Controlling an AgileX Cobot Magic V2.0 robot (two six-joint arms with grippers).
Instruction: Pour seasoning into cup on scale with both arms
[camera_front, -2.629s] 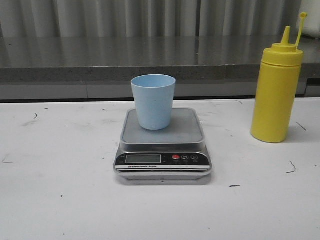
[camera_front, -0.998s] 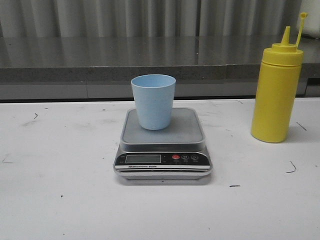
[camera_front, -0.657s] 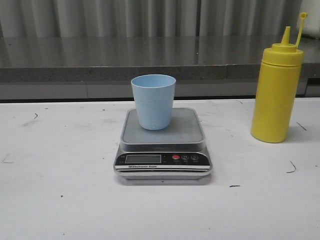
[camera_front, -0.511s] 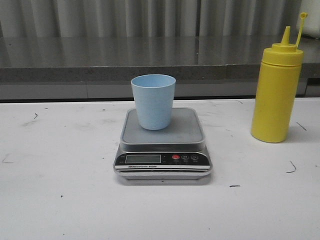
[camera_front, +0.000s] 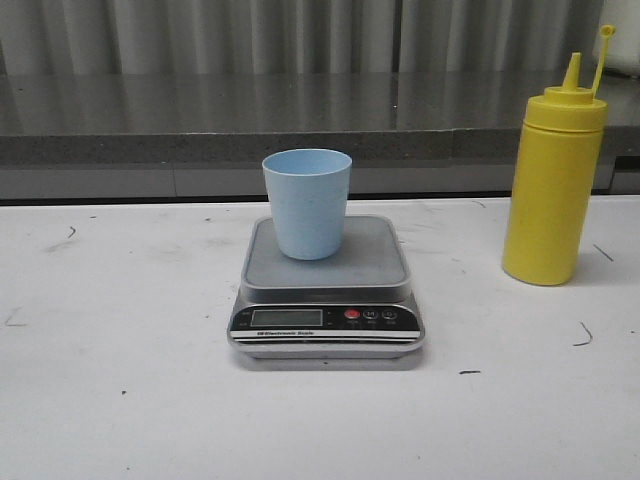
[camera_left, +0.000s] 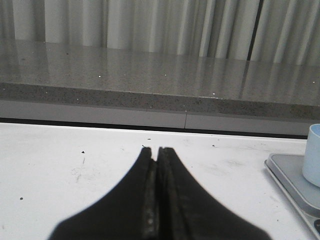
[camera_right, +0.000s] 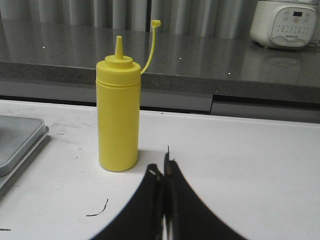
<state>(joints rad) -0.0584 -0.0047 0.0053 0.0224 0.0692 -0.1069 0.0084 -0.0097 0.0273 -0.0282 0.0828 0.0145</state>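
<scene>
left gripper (camera_left: 156, 150) closed, right gripper (camera_right: 162, 170) closed, empty

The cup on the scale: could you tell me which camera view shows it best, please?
The front view shows the cup best: whole, upright, standing on the scale platform. The left wrist view catches only a sliver of it at the picture's edge, beyond the shut left gripper. The right wrist view shows no cup, only a scale corner.

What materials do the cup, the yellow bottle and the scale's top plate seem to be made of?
The cup: likely matte plastic, pale blue, faintly speckled, no glare.
The yellow bottle: probably soft plastic, smooth, evenly coloured, with a thin moulded cap strap.
The scale: its platform looks like brushed steel, grey with a dull sheen.
</scene>
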